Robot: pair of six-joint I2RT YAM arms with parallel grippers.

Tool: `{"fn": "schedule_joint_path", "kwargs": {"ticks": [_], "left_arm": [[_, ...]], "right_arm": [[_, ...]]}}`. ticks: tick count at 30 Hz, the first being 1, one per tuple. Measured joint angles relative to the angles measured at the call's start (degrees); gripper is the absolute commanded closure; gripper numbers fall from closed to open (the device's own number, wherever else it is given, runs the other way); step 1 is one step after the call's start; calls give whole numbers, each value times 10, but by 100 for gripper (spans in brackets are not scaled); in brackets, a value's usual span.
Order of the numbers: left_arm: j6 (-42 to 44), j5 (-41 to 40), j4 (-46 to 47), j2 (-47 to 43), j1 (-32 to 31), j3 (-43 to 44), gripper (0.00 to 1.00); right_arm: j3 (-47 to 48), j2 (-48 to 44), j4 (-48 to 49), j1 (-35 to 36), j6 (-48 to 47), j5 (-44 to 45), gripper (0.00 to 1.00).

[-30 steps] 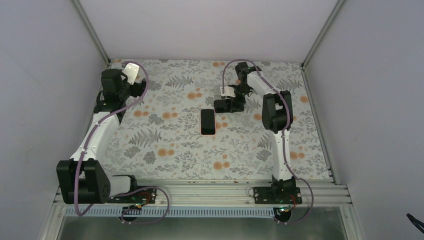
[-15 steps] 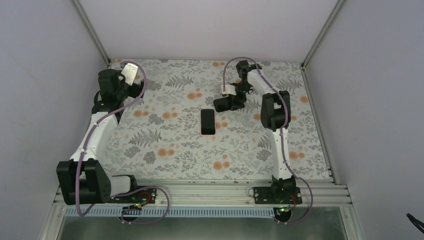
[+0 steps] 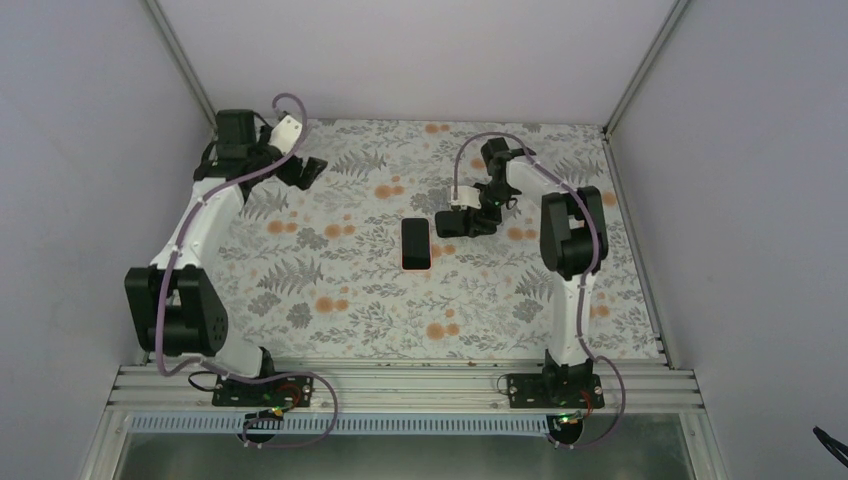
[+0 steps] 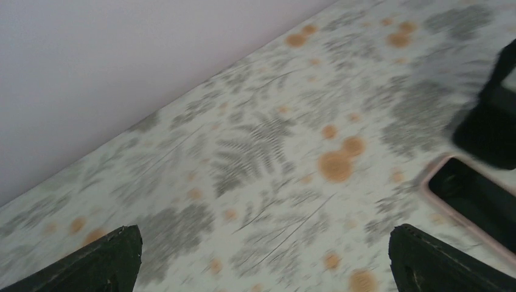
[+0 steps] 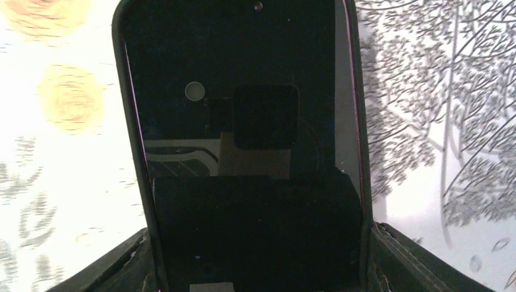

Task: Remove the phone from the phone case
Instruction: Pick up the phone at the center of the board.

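Pink phone case [image 3: 416,268]: flat on the floral bench [image 3: 330,290], just beside the right claw [image 3: 447,226] on the side toward the left arm, and well apart from the left claw [image 3: 306,170].
Phone [image 3: 416,243]: between the right claw's fingers, dark screen up. In the right wrist view it runs out ahead of that claw.
Right claw: fingers [image 5: 115,267] closed on the phone, one at each side of its near end. It grips the phone.
Left claw: near the bench's far-left corner, spread wide, with nothing between its fingers. A corner of the phone case lies ahead to its right.
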Motion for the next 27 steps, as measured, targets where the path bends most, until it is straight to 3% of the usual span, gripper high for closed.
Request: {"fn": "schedule_joint_path", "kwargs": {"ticks": [4,11,18,27], "left_arm": [[-1,66,-65,66,-39,91,0],[-24,163,-166,192,-139,218,0],[-60,274,-280,358,-151,382,0],[-97,310,-345,439,-148,405,0]], "right_arm": [[-88,-80,36,11,36,-4,44],[-137,-180,105,76,98,-7,44],[-144,-191,158,107,156,-8,45],[-125,-191,186,116,195,4,44]]}}
